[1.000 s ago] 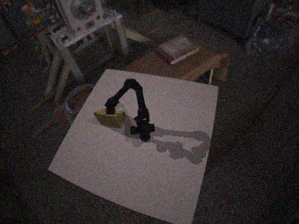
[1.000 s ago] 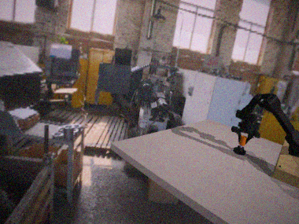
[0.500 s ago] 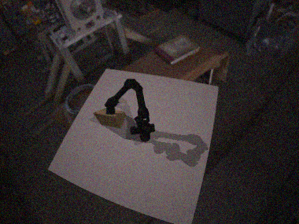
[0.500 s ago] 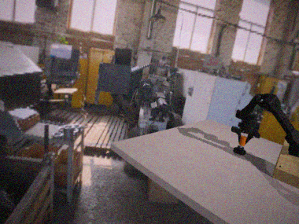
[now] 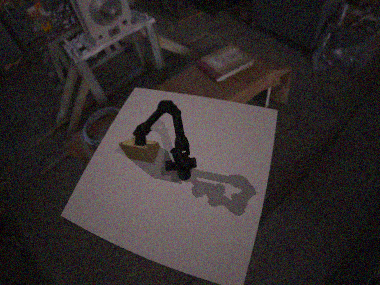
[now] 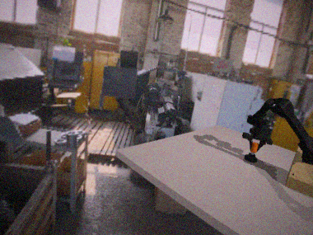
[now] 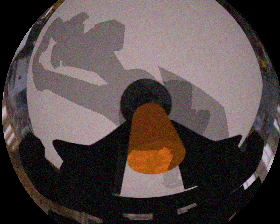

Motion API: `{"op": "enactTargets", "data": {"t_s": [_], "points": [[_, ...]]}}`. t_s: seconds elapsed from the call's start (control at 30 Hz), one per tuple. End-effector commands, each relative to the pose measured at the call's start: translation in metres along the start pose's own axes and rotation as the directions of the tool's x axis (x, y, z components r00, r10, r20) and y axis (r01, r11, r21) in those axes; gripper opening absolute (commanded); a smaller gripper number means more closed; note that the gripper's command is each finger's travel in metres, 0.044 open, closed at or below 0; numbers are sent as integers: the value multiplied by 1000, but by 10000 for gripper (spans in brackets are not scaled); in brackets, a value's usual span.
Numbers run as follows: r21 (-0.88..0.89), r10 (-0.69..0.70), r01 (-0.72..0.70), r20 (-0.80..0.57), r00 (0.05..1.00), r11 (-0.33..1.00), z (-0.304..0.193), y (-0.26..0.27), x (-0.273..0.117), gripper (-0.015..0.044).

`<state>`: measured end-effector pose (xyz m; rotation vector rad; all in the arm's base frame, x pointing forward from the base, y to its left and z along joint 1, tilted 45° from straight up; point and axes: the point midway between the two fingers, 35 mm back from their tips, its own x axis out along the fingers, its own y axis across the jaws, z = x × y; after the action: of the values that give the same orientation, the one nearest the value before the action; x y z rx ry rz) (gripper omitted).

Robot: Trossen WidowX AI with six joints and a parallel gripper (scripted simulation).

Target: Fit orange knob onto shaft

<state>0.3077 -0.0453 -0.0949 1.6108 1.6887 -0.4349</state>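
My gripper is shut on the orange knob, with a finger on each side of it. The knob looks close to upright in the exterior view; it cannot be made out in the top view. The dark round pedestal stands on the table just below the knob. The knob's lower end overlaps the pedestal in the wrist view. The silver shaft, its flat side and the knob's hole are hidden, so I cannot tell whether the knob is on the shaft.
The pale table carries the arm's yellowish base block. The arm arches from there to the pedestal. Dark arm shadows lie across the table around the pedestal.
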Motion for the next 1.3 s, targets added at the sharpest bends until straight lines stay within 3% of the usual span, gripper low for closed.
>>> {"op": "enactTargets", "data": {"t_s": [0.0, 0.2, 1.27], "points": [[-30, 2, -2, 1, 1000, 1000, 0, 2, -2, 0], [-212, 2, -2, 1, 1000, 977, 1, 2, 0, 0], [-212, 2, -2, 1, 1000, 977, 0, 1, -2, 0]]}}
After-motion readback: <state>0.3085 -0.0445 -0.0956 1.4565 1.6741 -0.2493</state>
